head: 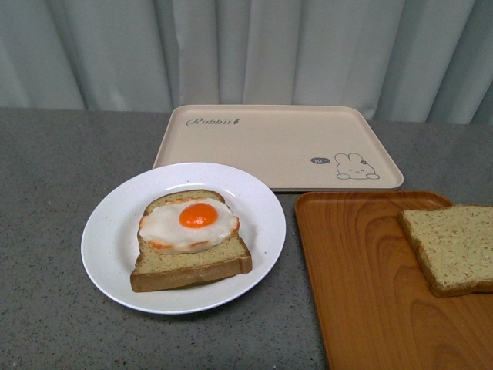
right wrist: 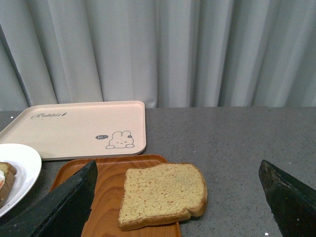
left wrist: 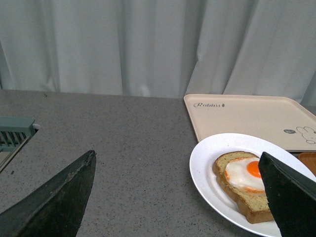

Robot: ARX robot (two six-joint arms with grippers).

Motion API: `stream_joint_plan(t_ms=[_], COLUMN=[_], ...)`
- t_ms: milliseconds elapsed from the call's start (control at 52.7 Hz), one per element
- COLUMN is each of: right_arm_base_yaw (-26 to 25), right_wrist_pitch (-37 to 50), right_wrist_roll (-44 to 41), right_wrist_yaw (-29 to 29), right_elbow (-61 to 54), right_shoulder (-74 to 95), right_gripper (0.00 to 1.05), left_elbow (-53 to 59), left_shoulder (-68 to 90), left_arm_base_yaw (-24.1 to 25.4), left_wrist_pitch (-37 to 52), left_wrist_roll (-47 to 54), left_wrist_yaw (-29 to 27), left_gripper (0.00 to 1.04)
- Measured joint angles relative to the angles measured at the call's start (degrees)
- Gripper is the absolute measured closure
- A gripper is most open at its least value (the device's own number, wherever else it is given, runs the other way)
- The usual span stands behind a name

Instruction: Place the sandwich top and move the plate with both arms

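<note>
Nearest, both wide open and holding nothing: the left gripper (left wrist: 177, 155) over bare desk (head: 46, 200) just beside the plate (head: 104, 239), and the right gripper (right wrist: 177, 163) facing the sandwich top (head: 451, 248). That slice flat by the right edge of the orange tray (head: 362, 301), bare face up, likely staged for a plain pick from above. On the plate, centred, the egg slice (head: 192, 250), not yet covered. Behind, by the desk's far edge, the rabbit tray (head: 269, 142), perhaps the plate's destination. Speckled grey surface; pale pleated curtain (head: 231, 46) at the back.
</note>
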State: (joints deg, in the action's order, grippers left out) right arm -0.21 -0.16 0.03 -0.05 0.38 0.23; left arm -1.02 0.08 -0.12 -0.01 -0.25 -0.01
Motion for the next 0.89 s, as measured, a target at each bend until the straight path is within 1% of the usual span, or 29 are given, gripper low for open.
stream_joint_plan(t_ms=[892], right_arm_base_yaw=[0.0], right_wrist_pitch=[0.0], right_wrist_roll=[0.0], right_wrist_yaw=[0.0], right_elbow=[0.0], right_shoulder=[0.0], right_gripper=[0.09], left_elbow=[0.0], left_shoulder=[0.0], left_arm_base_yaw=[0.0], left_wrist_pitch=[0.0], left_wrist_roll=[0.0], left_wrist_yaw=[0.0], left_gripper=[0.06])
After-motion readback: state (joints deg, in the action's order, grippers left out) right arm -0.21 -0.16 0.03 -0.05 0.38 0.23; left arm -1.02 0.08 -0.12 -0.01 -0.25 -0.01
